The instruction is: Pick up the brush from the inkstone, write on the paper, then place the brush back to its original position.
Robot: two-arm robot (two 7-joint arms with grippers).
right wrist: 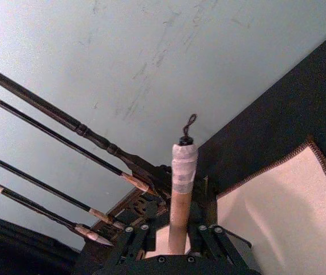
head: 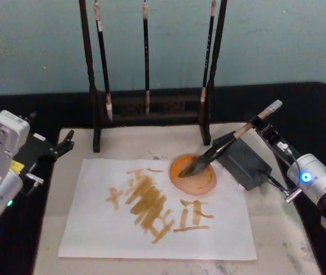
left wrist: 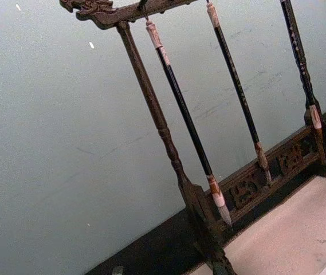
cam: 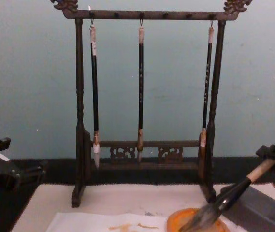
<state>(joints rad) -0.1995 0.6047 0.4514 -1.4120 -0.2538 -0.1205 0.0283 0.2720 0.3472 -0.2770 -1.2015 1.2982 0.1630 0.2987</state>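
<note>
Across the table, the paper is already full of orange strokes, so we judge the put-back is in hand. Next, we release gently so the handle doesn't roll. The left claw sits parked at the table's left. The right claw is starting to release the brush. Its tuft is down-left in the dish and its long axis slants up and back-right.

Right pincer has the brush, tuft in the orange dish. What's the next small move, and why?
Probably finish opening the right pincer, then back it away. It looks to be letting go of the brush, whose tuft rests in the orange dish; opening fully first frees the handle before backing away. Left pincer sits parked at the left.
</note>
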